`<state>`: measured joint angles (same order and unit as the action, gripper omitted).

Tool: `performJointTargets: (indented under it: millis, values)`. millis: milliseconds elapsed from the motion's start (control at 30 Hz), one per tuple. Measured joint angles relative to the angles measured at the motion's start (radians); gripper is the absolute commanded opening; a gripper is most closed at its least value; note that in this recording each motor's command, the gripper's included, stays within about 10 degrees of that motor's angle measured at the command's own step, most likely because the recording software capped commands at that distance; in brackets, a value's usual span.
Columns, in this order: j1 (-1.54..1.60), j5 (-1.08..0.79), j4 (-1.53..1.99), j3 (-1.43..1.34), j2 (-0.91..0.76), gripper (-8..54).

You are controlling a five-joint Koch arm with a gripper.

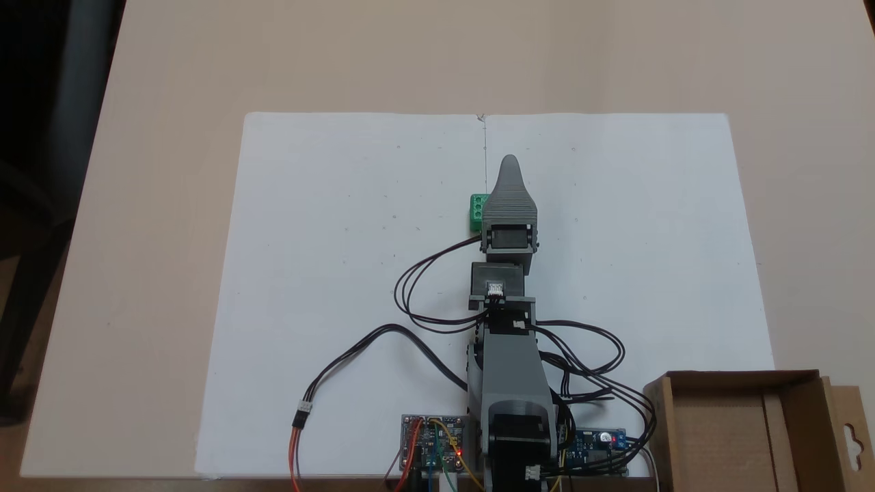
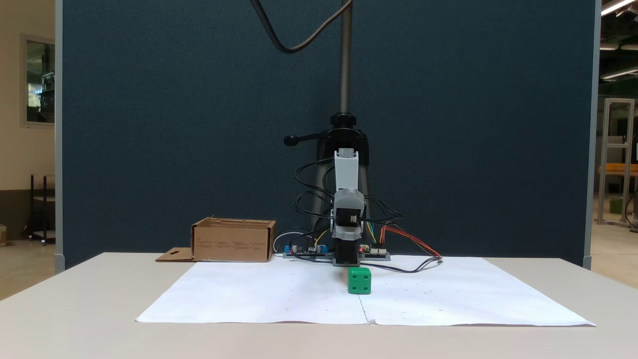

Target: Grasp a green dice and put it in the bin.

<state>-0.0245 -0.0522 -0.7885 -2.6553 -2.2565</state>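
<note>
From above, in a fixed view: green dice (image 1: pixel 478 211) on the white paper sheet (image 1: pixel 342 273), near the middle seam, half tucked under the left edge of the grey gripper (image 1: pixel 509 167). Only one pointed jaw tip visible, aimed away from the base; open or closed, cannot tell. No clear sign of the cube lying between jaws; seemingly beside the gripper body, touching or nearly so. Cardboard bin (image 1: pixel 745 383) at bottom right, open-topped, with a keyhole-cut flap, well apart from the dice. Control boards (image 1: pixel 434 444) and looped black cables by the arm base.

From the front, in the other fixed view: green dice (image 2: pixel 359 280) flat on the paper sheet (image 2: pixel 279 299), four dark pips on the facing side, just ahead of the lowered gripper (image 2: pixel 345 262). Jaws stacked one behind the other; spread impossible to judge. Cardboard bin (image 2: pixel 233 242) at left rear, beside the base.

Handling, as a judgement: probably light, rigid plastic, smooth and a little slippery, not fragile. Rounded edges poor for purchase; best pinched across two opposite flat faces, centred, low enough to prevent rolling out.
</note>
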Motion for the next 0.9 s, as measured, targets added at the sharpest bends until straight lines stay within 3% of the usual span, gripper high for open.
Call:
performJointTargets:
  millis: [900]
  values:
    - [-0.071, -0.002, 0.0, 0.014, 0.0, 41.5]
